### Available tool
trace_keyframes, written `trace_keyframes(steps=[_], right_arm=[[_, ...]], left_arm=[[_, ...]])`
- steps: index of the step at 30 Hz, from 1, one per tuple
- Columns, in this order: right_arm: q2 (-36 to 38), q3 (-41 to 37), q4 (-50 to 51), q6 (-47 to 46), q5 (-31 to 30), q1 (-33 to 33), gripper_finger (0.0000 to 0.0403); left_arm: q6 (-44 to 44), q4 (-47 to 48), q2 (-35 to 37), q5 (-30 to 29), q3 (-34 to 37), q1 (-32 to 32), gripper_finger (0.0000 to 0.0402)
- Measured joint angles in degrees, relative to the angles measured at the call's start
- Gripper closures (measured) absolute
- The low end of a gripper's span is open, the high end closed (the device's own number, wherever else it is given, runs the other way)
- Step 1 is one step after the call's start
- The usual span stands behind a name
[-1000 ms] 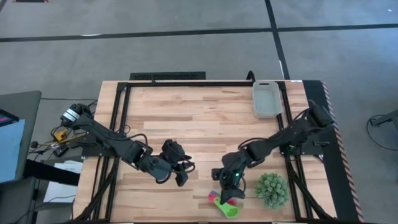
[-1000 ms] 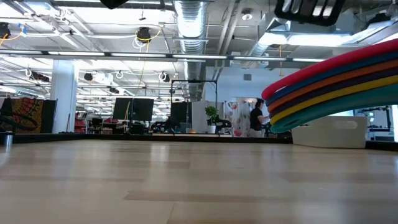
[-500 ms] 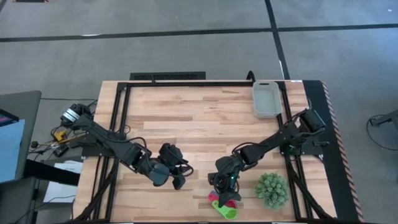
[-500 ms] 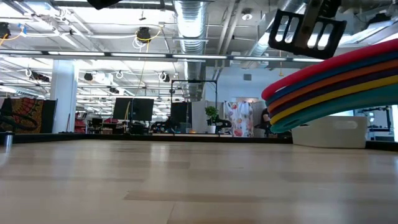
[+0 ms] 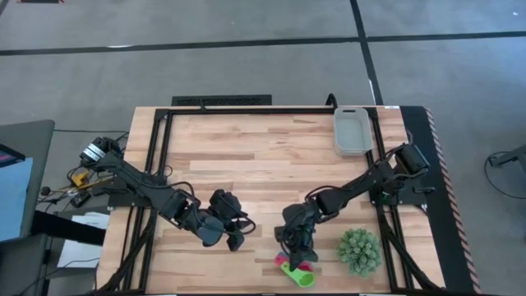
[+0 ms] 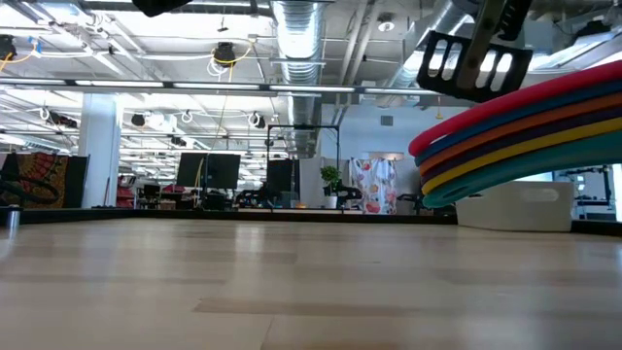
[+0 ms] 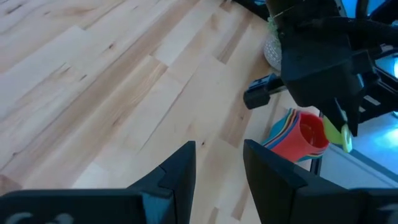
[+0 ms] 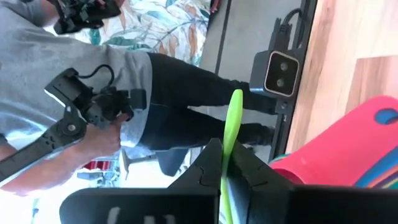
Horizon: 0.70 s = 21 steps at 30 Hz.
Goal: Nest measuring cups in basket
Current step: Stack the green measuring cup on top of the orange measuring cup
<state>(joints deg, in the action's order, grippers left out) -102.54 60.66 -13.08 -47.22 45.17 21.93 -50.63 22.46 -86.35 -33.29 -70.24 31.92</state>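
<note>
The measuring cups (image 5: pixel 296 271) lie nested in one stack on its side near the table's near edge, the pink-red cup (image 7: pixel 306 135) innermost with its mouth showing. Their coloured handles (image 6: pixel 525 126) fan out close to the low camera. My right gripper (image 5: pixel 297 253) stands over the stack, shut on the green cup's handle. My left gripper (image 5: pixel 234 236) hovers open (image 7: pixel 217 168) over bare wood to the left of the stack. The pale grey basket (image 5: pixel 352 131) sits at the far right of the table. My right gripper (image 8: pixel 229 168) pinches the green cup's flat handle (image 8: pixel 234 121) between its two fingers, the handle seen edge-on in the gap. The fingers come from above, slanting down. The pink-red cup (image 8: pixel 348 143) lies right beside them. The green cup is lifted.
A spiky green ball-shaped plant (image 5: pixel 359 251) stands just right of the stack. A black frame runs along the table's edges (image 5: pixel 164 140). A person (image 8: pixel 93 93) holding a device stands beyond the near edge. Bare wood lies between the stack and the basket.
My right gripper has moved a little toward the table's left edge and come down over the stack. My left gripper has drifted slightly toward the near edge. The stack has stayed where it was.
</note>
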Motion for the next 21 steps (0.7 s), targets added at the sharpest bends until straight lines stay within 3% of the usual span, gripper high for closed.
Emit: trace_keyframes(steps=[21], right_arm=[[0.00,0.00,5.18,1.33,-0.36,-2.90,0.0296]], left_arm=[[0.00,0.92,0.00,1.55,0.00,0.00,0.0281]])
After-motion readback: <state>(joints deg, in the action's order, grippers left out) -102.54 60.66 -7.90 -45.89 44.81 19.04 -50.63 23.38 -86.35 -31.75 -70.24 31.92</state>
